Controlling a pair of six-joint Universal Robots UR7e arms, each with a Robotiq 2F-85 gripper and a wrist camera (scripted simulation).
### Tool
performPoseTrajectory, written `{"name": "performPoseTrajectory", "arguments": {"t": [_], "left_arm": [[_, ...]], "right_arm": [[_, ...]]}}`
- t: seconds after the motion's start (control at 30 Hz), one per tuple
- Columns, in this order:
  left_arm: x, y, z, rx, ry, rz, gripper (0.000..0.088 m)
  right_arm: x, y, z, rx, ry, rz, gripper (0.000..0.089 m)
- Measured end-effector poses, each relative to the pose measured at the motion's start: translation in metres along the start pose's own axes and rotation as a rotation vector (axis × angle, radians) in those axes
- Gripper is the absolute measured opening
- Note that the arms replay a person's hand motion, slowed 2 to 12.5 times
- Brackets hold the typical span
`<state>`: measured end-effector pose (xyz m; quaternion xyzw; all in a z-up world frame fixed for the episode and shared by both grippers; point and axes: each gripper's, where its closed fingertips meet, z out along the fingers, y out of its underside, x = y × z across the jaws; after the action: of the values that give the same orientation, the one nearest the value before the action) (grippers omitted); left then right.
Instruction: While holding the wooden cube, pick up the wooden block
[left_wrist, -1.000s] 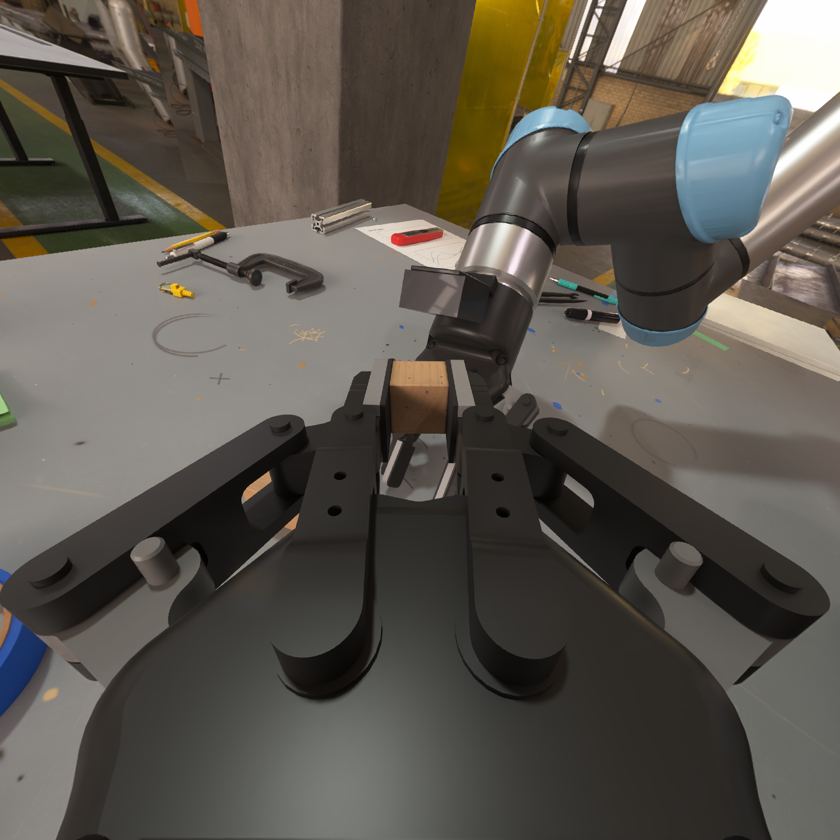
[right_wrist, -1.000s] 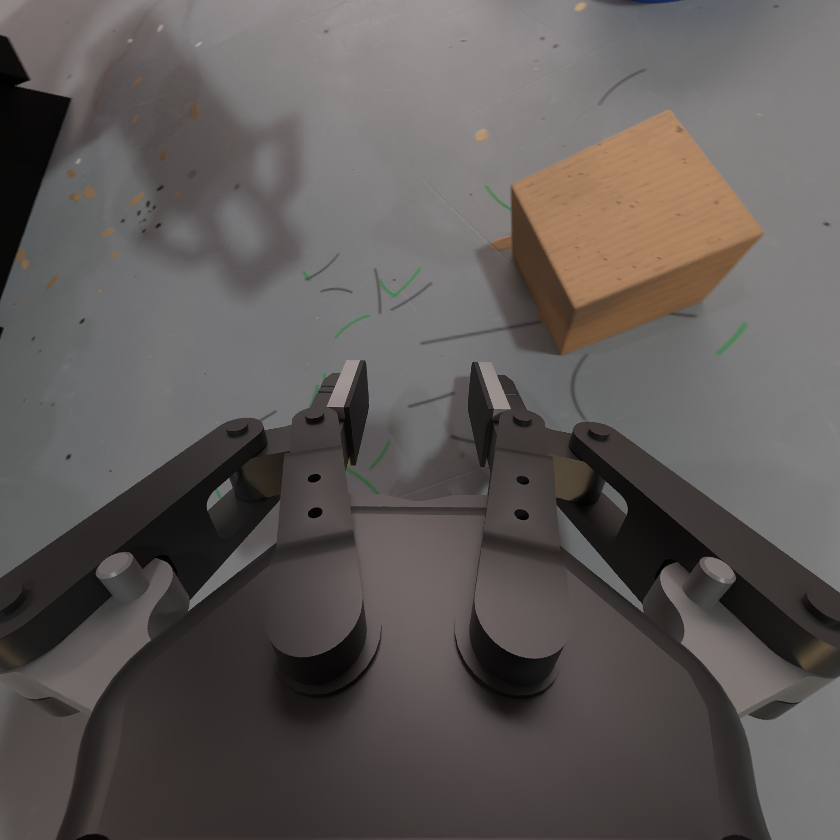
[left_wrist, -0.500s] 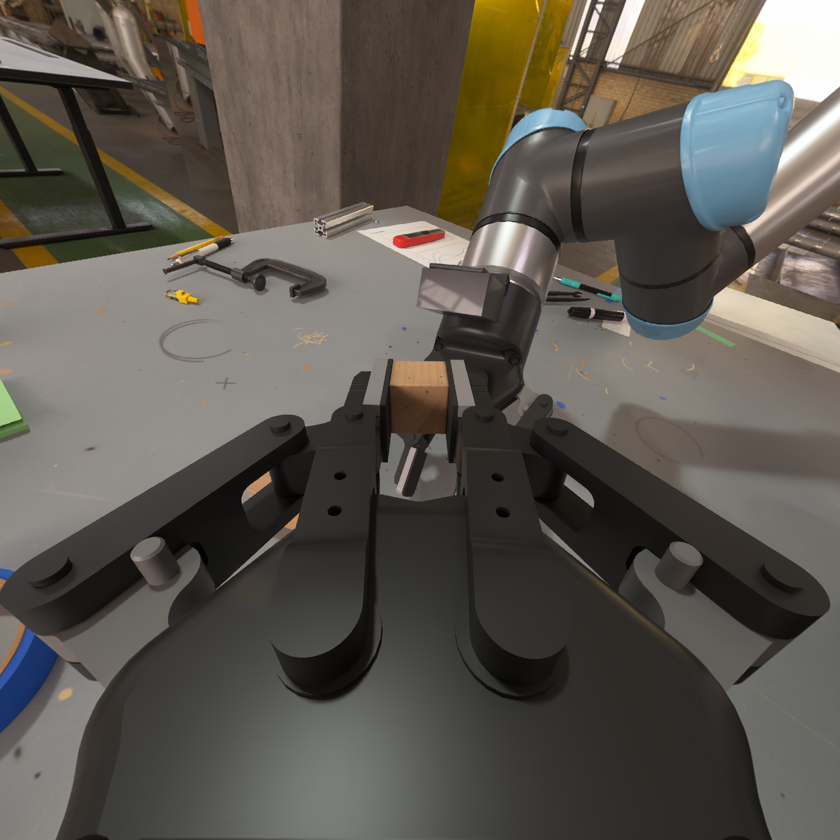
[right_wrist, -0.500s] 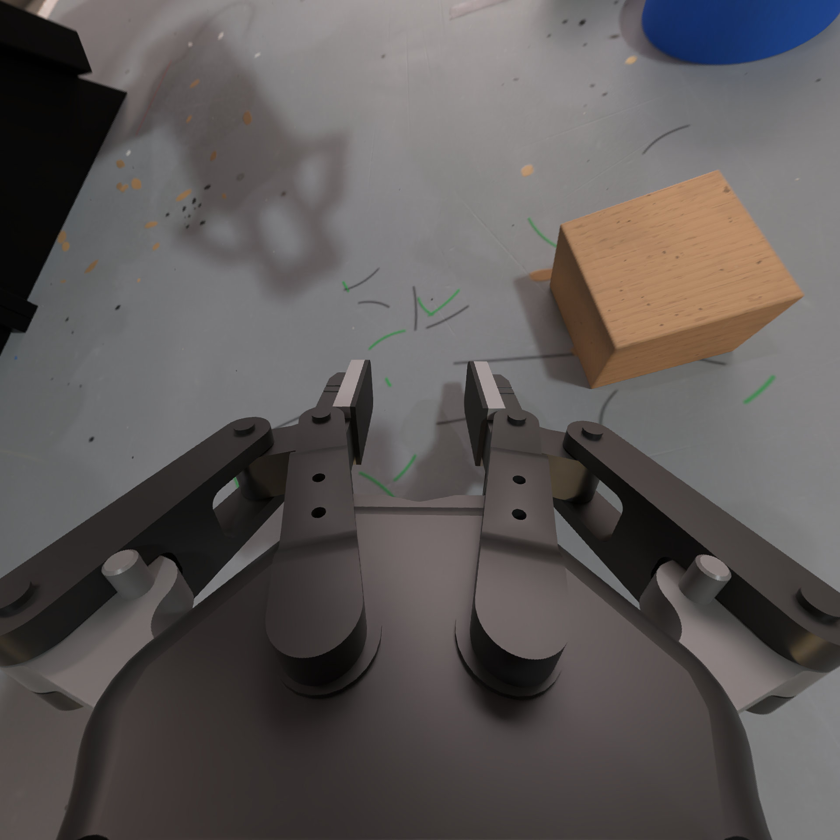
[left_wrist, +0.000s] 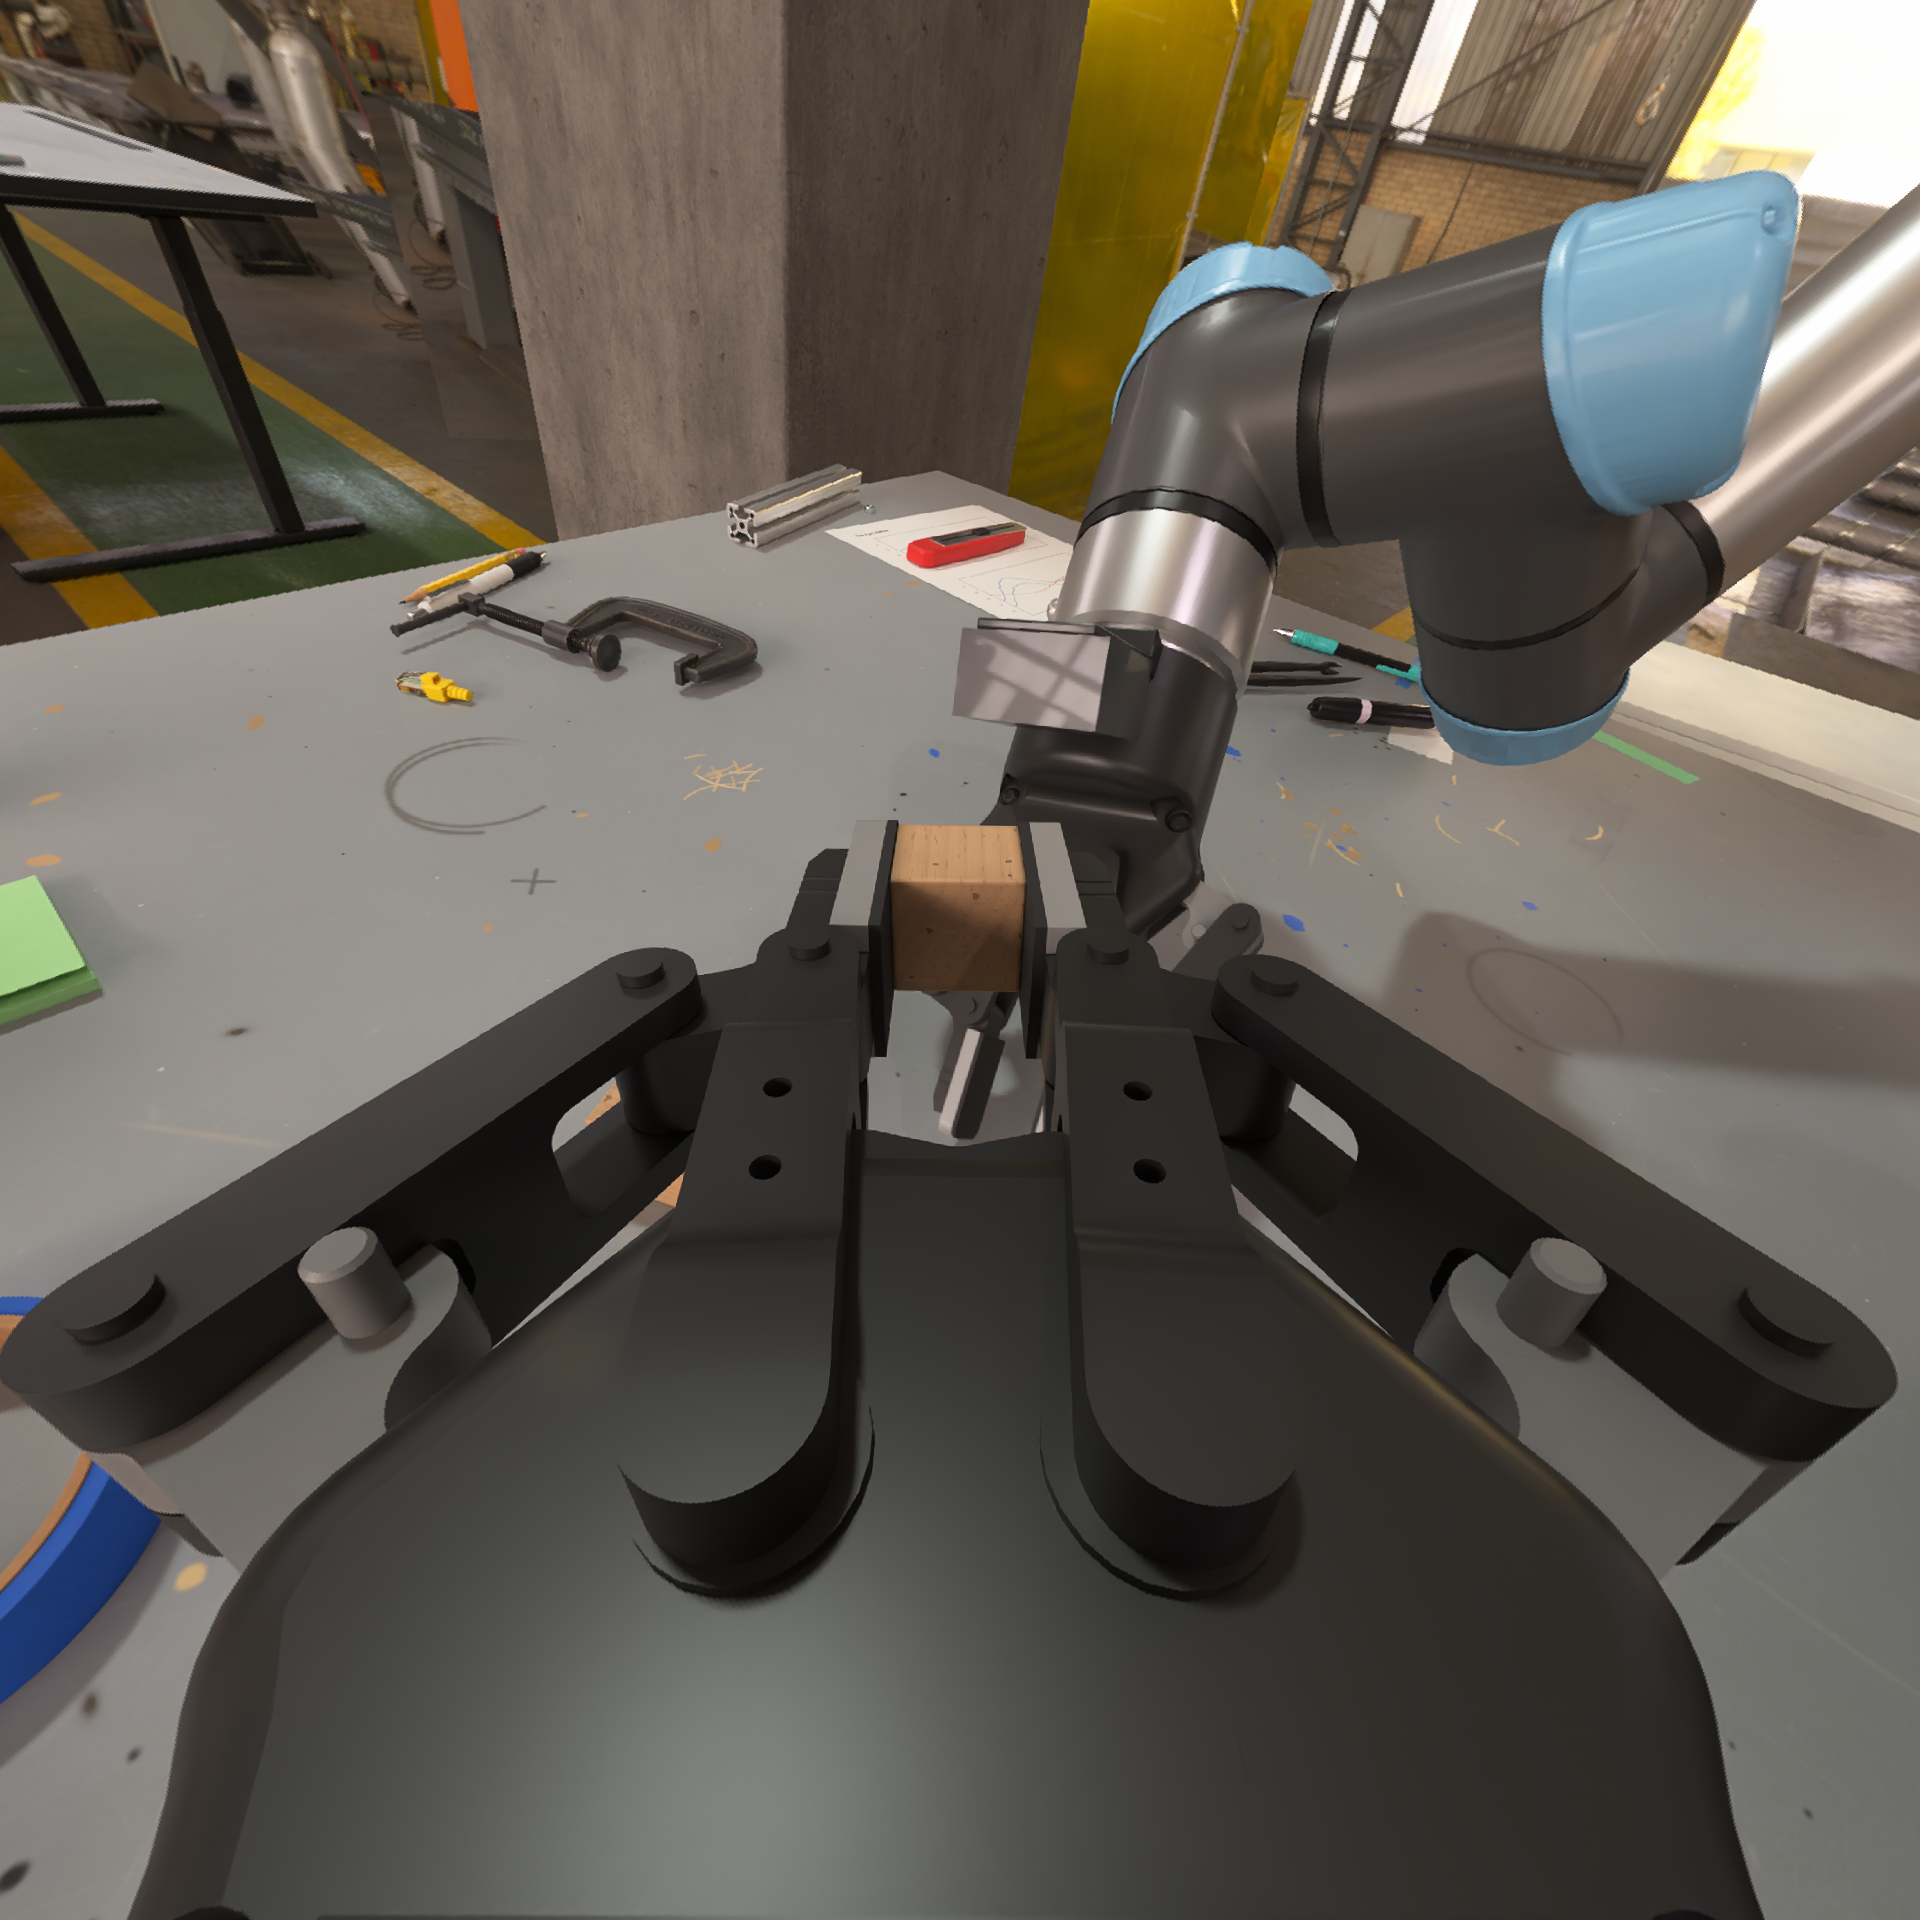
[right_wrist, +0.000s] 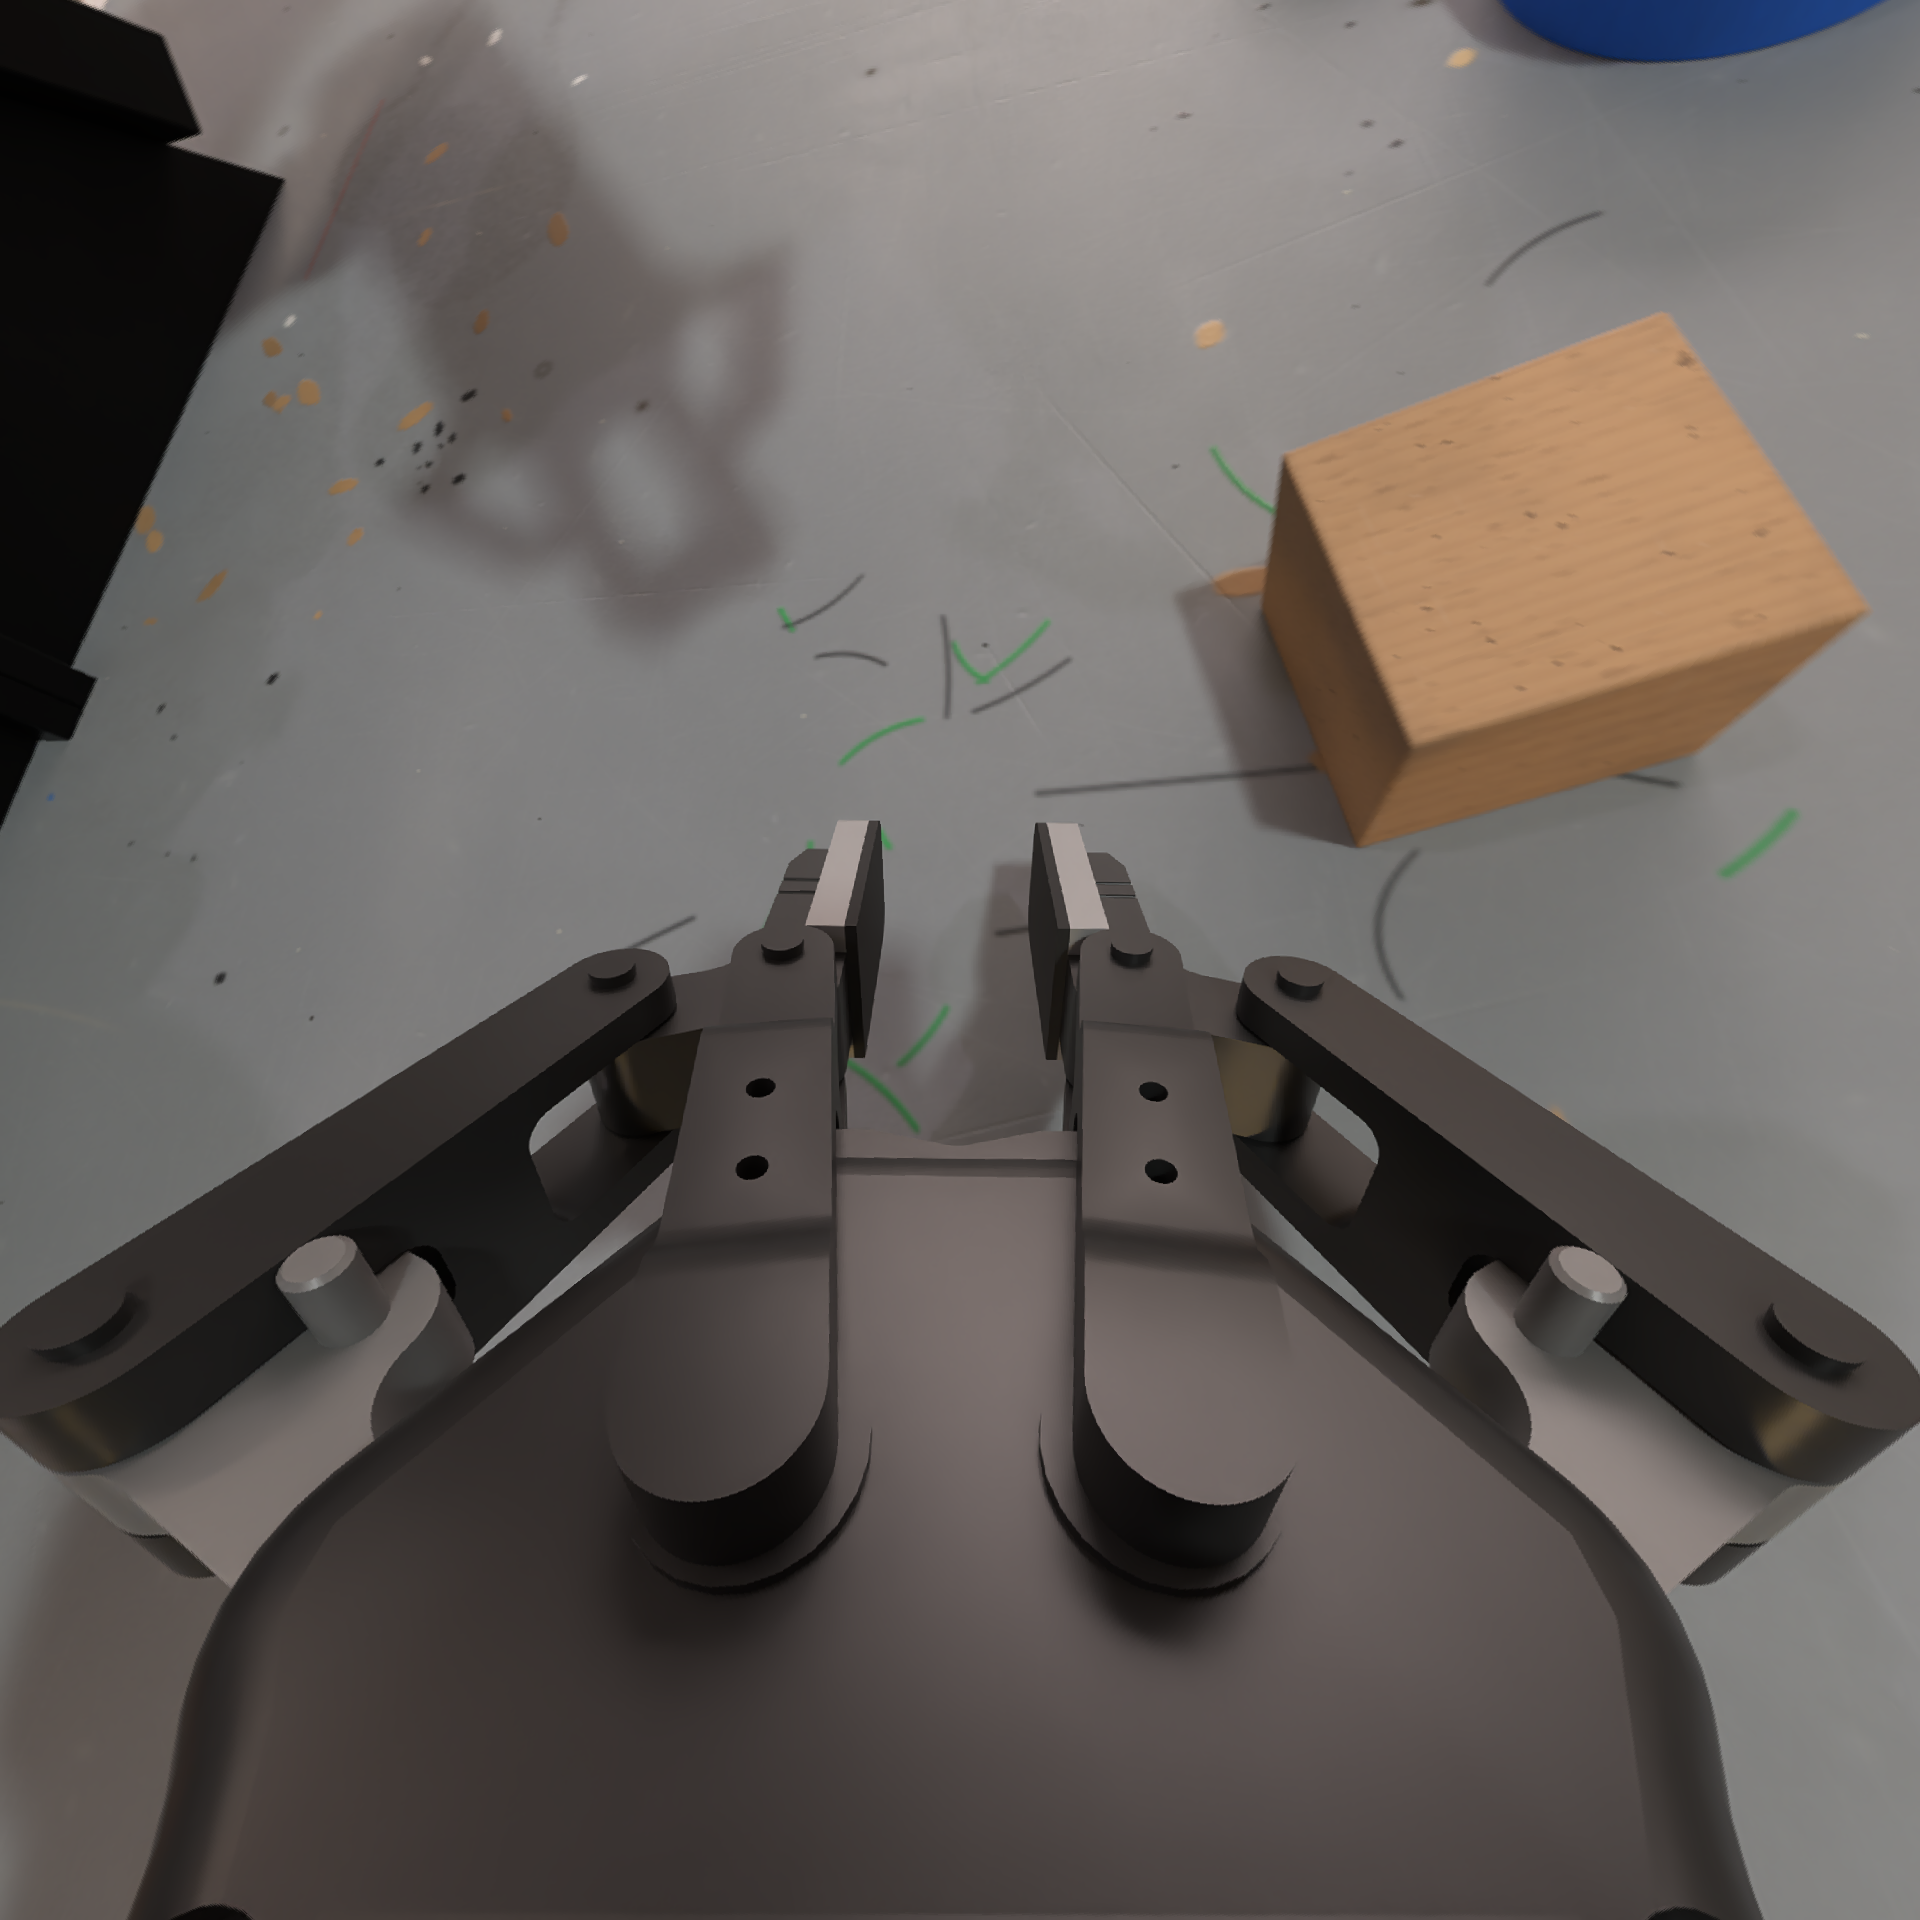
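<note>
My left gripper (left_wrist: 958, 883) is shut on the small wooden cube (left_wrist: 958, 925) and holds it above the grey table (left_wrist: 312, 935). My right gripper (right_wrist: 956, 883) is empty, its fingers partly open with a narrow gap, low over the table. The larger wooden block (right_wrist: 1558, 582) rests on the table ahead and to the right of it, apart from the fingers. In the left wrist view the right arm (left_wrist: 1164, 582) reaches down just behind the cube, and one of its fingers (left_wrist: 966, 1070) shows below the cube. The block is hidden in that view.
A C-clamp (left_wrist: 634, 639), pencils (left_wrist: 478, 571), an aluminium profile (left_wrist: 795, 504), a red tool (left_wrist: 964, 545) on paper and pens (left_wrist: 1351, 665) lie at the far side. A green pad (left_wrist: 36, 945) and blue tape roll (left_wrist: 62, 1558) lie left. A black body (right_wrist: 83, 312) stands left of the right gripper.
The right gripper's fingers have come closer together with nothing between them. It has shifted, so the block sits farther right and lower in its view. The left gripper still holds the cube.
</note>
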<state>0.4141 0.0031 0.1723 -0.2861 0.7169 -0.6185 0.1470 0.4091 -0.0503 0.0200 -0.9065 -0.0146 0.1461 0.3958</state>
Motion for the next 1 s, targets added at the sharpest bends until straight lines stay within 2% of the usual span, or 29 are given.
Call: {"name": "performPoseTrajectory", "arguments": {"t": [0.27,0.43,0.53,0.67,0.83,1.0], "left_arm": [[0.0,0.001,0.0,-0.005,-0.002,0.008,0.02],[-0.001,0.0,0.0,-0.004,-0.003,0.008,0.02],[-0.001,0.0,0.0,-0.003,-0.003,0.008,0.02],[-0.002,-0.001,0.0,-0.003,-0.005,0.011,0.02],[-0.003,-0.001,-0.001,-0.003,-0.008,0.012,0.02],[-0.004,-0.002,-0.001,-0.002,-0.013,0.012,0.02]], "right_arm": [[-0.025,-0.012,0.015,0.025,-0.106,-0.057,0.0296],[-0.025,-0.015,0.015,0.047,-0.106,-0.054,0.0312],[-0.018,-0.019,0.009,0.089,-0.084,-0.037,0.0313],[-0.006,-0.031,-0.004,0.19,-0.041,-0.01,0.0318],[0.018,-0.044,-0.023,0.309,0.065,-0.003,0.0421],[0.046,-0.046,-0.033,0.332,0.193,-0.055,0.0543]]}}
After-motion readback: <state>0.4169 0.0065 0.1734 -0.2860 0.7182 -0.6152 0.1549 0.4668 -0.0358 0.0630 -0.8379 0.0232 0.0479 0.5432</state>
